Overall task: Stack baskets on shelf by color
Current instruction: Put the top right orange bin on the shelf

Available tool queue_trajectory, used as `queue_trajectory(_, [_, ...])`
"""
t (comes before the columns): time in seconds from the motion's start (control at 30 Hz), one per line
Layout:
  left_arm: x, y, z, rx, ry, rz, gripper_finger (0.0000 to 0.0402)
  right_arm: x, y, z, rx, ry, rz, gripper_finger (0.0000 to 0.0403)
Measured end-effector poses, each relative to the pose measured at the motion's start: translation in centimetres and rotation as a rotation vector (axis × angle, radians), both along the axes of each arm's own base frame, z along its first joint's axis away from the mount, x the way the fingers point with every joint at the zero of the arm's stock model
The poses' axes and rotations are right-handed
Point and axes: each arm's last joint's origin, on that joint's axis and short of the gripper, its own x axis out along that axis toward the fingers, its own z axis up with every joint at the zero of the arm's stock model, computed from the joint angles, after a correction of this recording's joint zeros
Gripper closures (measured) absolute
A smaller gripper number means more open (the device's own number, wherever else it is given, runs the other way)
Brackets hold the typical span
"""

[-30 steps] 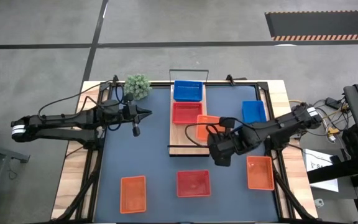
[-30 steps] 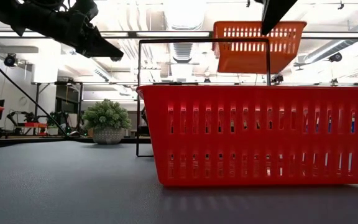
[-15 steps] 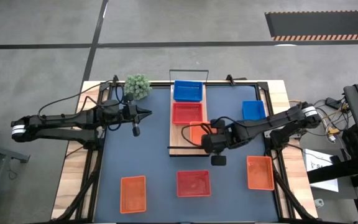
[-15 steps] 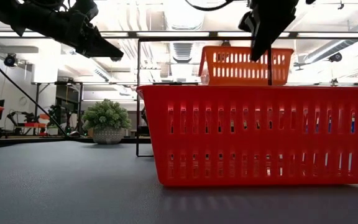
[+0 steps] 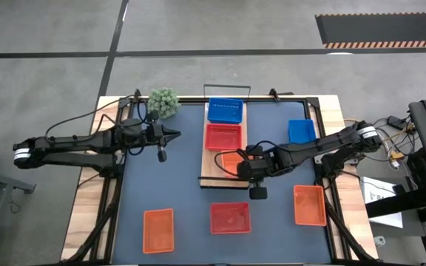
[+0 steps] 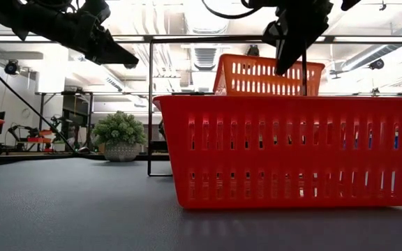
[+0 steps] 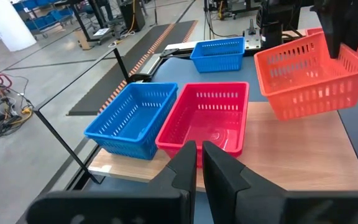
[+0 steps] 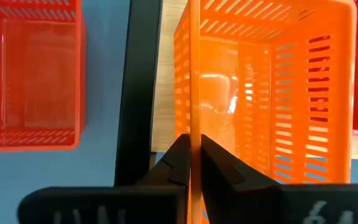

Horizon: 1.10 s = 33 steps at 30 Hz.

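On the light-wood shelf [image 5: 211,168] a blue basket [image 5: 224,111] sits at the far end, with a red basket [image 5: 223,137] behind it toward the near end. My right gripper [image 5: 245,167] is shut on an orange basket [image 5: 233,159] over the shelf's near end. That basket hangs tilted [image 7: 306,74]. Whether its bottom touches the plank I cannot tell. My left gripper [image 5: 176,134] hovers shut with nothing in it, left of the shelf, pointing at it. My right gripper pinches the orange basket's near wall at its rim [image 8: 191,118], one finger inside the basket and one outside. The fingers [image 6: 289,49] slant down from the table's right side. The basket sits tilted below them over the plank [image 7: 303,149].
On the dark-blue mat lie a blue basket [image 5: 302,131] at the right, an orange basket [image 5: 309,205], a red basket [image 5: 230,217] and an orange basket [image 5: 158,230] near the front. A green plant ball [image 5: 164,102] stands far left. Black wire rails [image 6: 150,104] close the shelf's ends.
My right gripper has sunk and gone toward the table's left, tipping steeper, and has carried the orange basket down from above the shelf to its near end. The basket now sits lower and more tilted. The shelf has slid a little toward the near edge.
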Motion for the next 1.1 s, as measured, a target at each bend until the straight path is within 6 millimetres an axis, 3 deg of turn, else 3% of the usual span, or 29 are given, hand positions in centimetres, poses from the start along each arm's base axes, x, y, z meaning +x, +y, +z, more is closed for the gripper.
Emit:
queue_trajectory(0.27, [0.0,0.0,0.0,0.000,0.000,0.000,0.0392,0.3,-0.6,0.3,0.010,-0.015,-0.030,0.0324])
queue_trajectory(0.53, [0.0,0.0,0.0,-0.001,0.000,0.000,0.0392,0.5,-0.5,3.2,0.027,-0.072,-0.018,0.0282])
queue_trajectory(0.73, [0.0,0.0,0.0,-0.001,0.000,0.000,0.0392,-2.2,-1.7,4.9,-0.008,0.144,-0.157,0.0299])
queue_trajectory(0.93, [0.0,0.0,0.0,-0.001,0.000,0.000,0.0392,-4.2,-4.7,2.3,-0.035,0.334,-0.363,0.0383])
queue_trajectory(1.1, [0.0,0.0,0.0,-0.002,0.004,0.000,0.0392,-4.6,-6.6,-1.2,-0.025,0.373,-0.438,0.0393])
